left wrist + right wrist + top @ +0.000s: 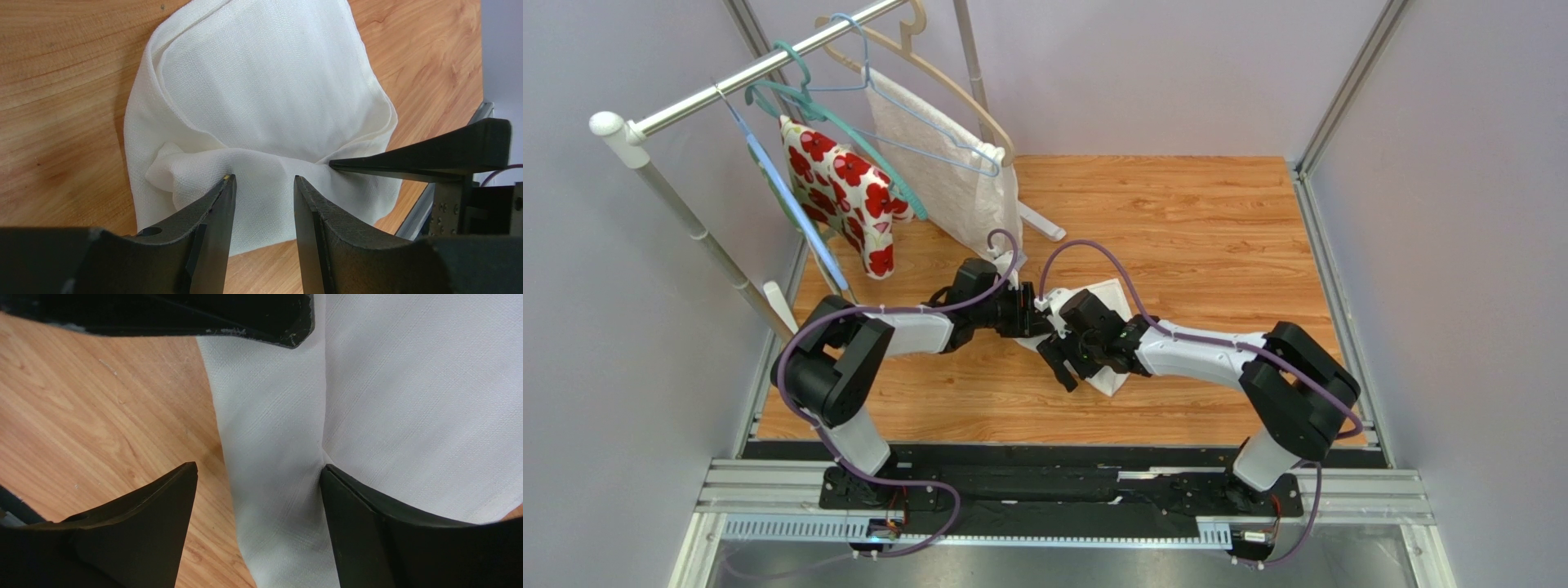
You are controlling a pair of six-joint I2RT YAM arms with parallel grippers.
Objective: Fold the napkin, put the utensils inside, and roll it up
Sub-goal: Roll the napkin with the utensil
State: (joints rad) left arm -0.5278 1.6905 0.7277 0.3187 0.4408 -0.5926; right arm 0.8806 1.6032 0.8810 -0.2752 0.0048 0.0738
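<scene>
The off-white napkin (1111, 373) (264, 79) (399, 386) lies folded on the wooden table (1210, 233), mostly under both grippers. My left gripper (1036, 312) (264, 180) is partly open over a raised ridge of the napkin, and the cloth lies loose between the fingertips. My right gripper (1054, 350) (258, 468) stands open astride a rolled edge of the napkin. One of its fingers (362, 514) touches the fold; the other is over bare wood. That gripper's finger (430, 156) also touches the cloth in the left wrist view. No utensils are in sight.
A clothes rail (744, 80) stands at the back left, with hangers holding a red-flowered cloth (844, 190) and a textured white cloth (946, 159). Grey walls close in both sides. A metal rail (1063, 496) runs along the near edge.
</scene>
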